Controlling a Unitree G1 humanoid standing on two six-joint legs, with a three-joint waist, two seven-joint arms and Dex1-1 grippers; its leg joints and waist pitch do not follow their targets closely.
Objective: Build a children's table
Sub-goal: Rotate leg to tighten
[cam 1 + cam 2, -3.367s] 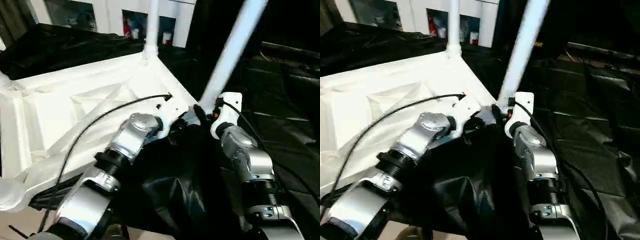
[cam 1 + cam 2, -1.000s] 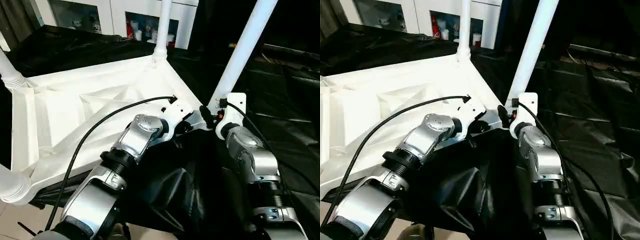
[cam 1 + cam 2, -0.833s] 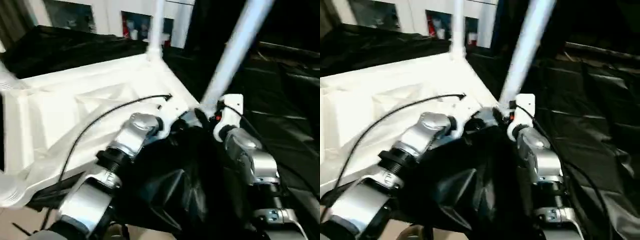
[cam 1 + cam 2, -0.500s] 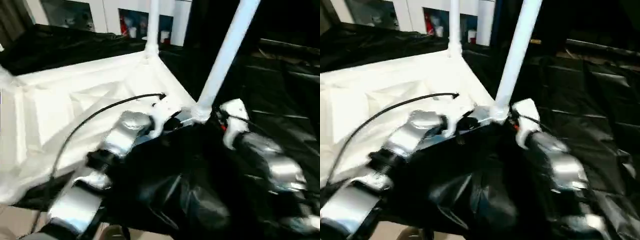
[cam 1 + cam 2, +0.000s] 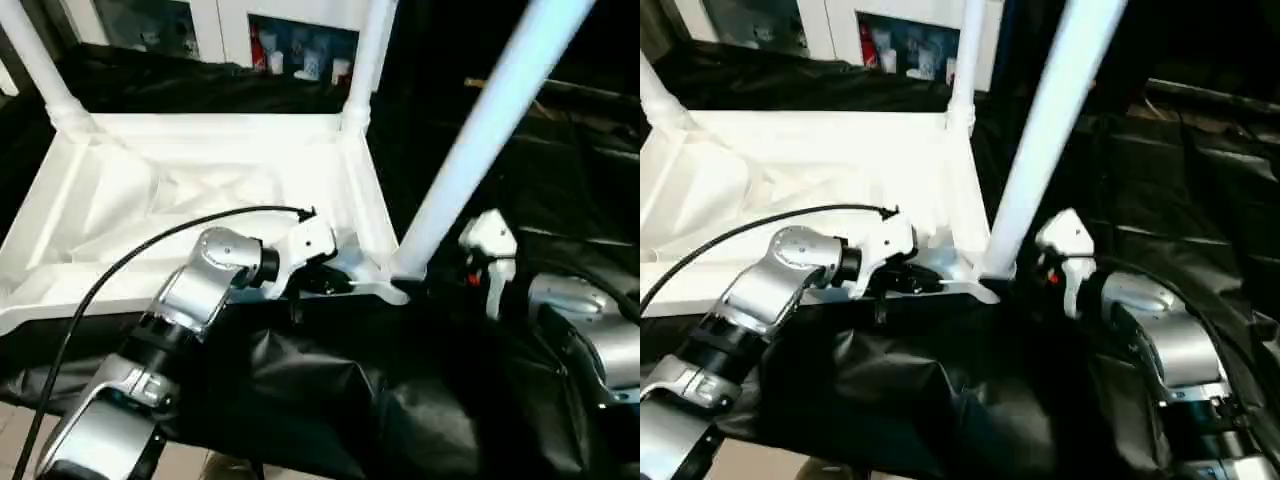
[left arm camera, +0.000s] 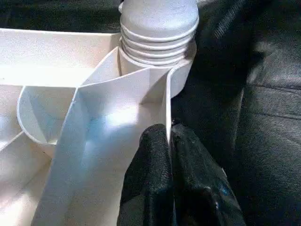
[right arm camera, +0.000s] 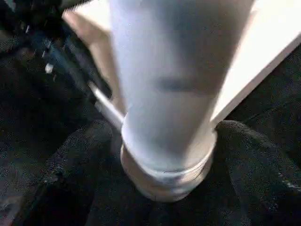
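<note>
Tabletop (image 5: 210,190) lies upside down on a counter draped in black sheeting (image 5: 330,400), ribbed underside up, with legs standing in its corner sockets: far-left leg (image 5: 40,65), far-right leg (image 5: 365,60), and the near-right leg (image 5: 480,140) rising steeply toward the camera. Left gripper (image 6: 168,141) sits at the tabletop's near edge, just left of the near-right corner; from the head views its black jaws show just right of the white wrist housing, and the left wrist view shows both black fingers (image 6: 150,155) pinched together on the thin upright rim wall of the tabletop, one on each side, with the ribbed collar of the near-right leg seated in its round socket (image 6: 157,66) just beyond the fingertips. That view also shows an open half-round pocket in the rib work beside the socket; nothing in it. Right gripper (image 7: 164,141) is just right of the same leg base. The head views give only its white housing and silver forearm, while the right wrist view shows its two black fingers (image 7: 70,160) spread wide on either side of the leg's base, apart from the tube, not clamping it. White cabinet (image 5: 230,25) with small items on its shelves stands behind the counter; the contents are too small to identify.
</note>
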